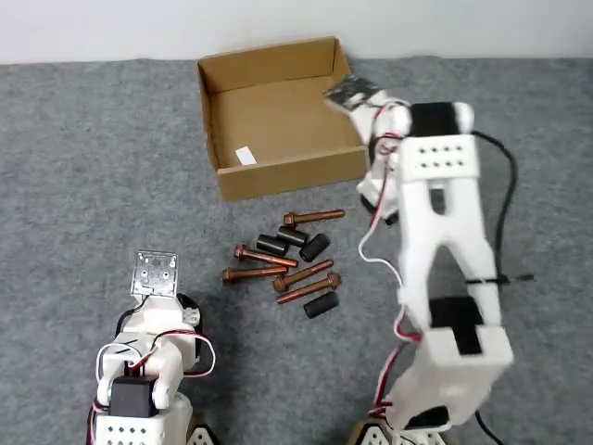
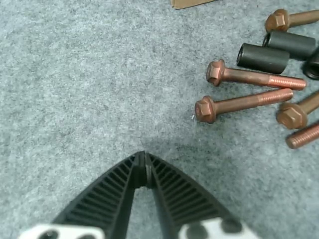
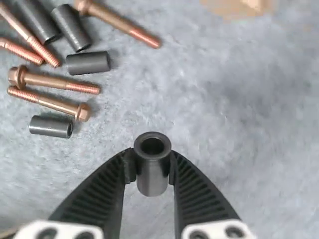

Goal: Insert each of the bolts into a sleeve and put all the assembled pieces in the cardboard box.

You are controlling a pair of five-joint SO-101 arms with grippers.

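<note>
Sleeve (image 3: 151, 174), dark, is pinched between the fingers of the right tool (image 3: 152, 157), open end toward the wrist camera. Left tool (image 2: 143, 162) is pressed together, holding nothing, over the grey surface (image 1: 93, 185). Five copper bolts (image 1: 264, 257) and four loose sleeves (image 1: 321, 304) lie scattered at the high view's centre, just below the cardboard box (image 1: 287, 176).

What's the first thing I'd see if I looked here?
A scatter of copper-coloured metal bolts and short black tube sleeves lies on the grey felt table, beside the open brown cardboard box. The right hand grips one black sleeve.
</note>
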